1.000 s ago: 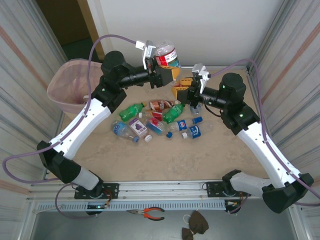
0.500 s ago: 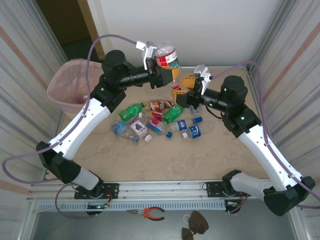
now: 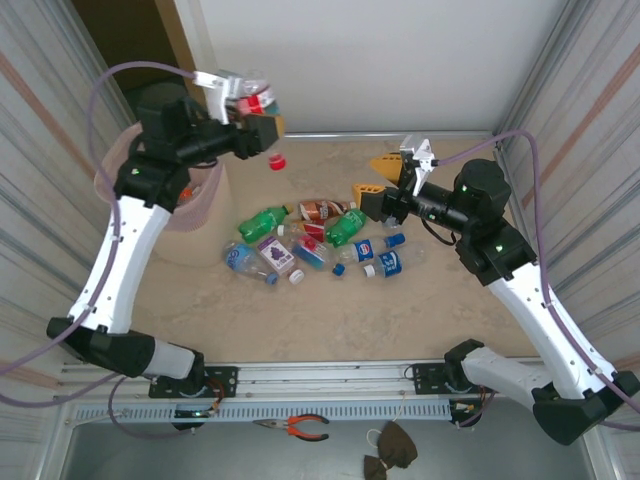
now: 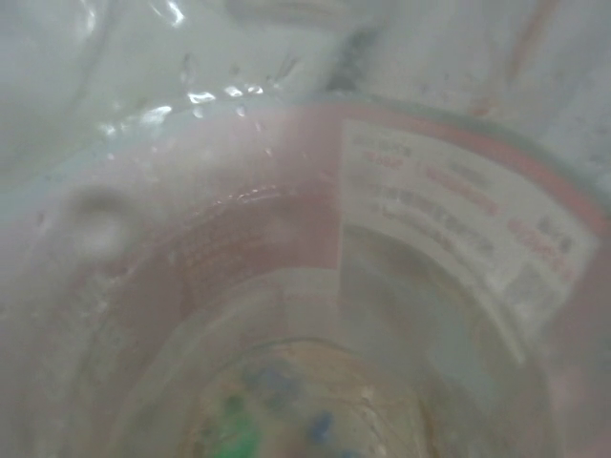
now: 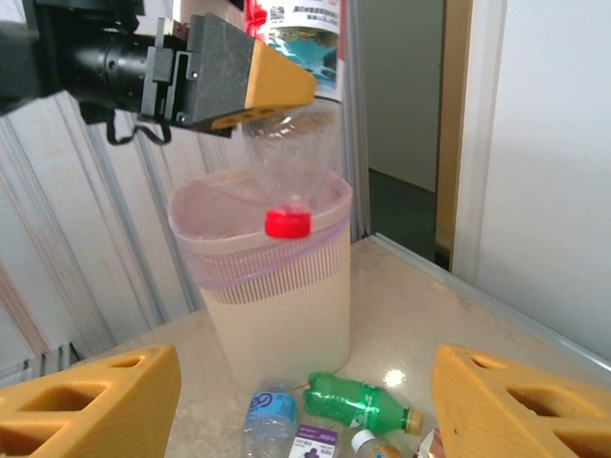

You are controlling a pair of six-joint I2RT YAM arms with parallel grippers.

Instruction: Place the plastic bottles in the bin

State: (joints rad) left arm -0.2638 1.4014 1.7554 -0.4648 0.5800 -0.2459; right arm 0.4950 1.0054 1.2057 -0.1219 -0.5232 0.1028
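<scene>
My left gripper point(image 3: 262, 122) is shut on a clear plastic bottle point(image 3: 258, 100) with a red label. The bottle hangs neck down, its red cap point(image 5: 287, 223) just right of the bin's rim. The same bottle point(image 4: 315, 286) sits blurred right against the lens in the left wrist view. The beige bin point(image 3: 195, 235), lined with a pink bag point(image 5: 258, 205), stands at the table's left edge, partly hidden by the left arm. Several bottles lie mid-table, among them a green one point(image 3: 265, 218) and a blue-labelled one point(image 3: 388, 262). My right gripper point(image 3: 380, 180) stands open above the pile with nothing between its fingers.
Corrugated walls close in both sides of the table, with a white wall at the back. An open doorway point(image 5: 406, 114) lies behind the bin. Pliers point(image 3: 300, 427) rest below the front rail. A green bottle point(image 5: 368, 403) lies at the bin's foot.
The left arm has swung left with its bottle, from behind the pile to beside the bin. The right gripper has opened wider and shifted slightly right.
</scene>
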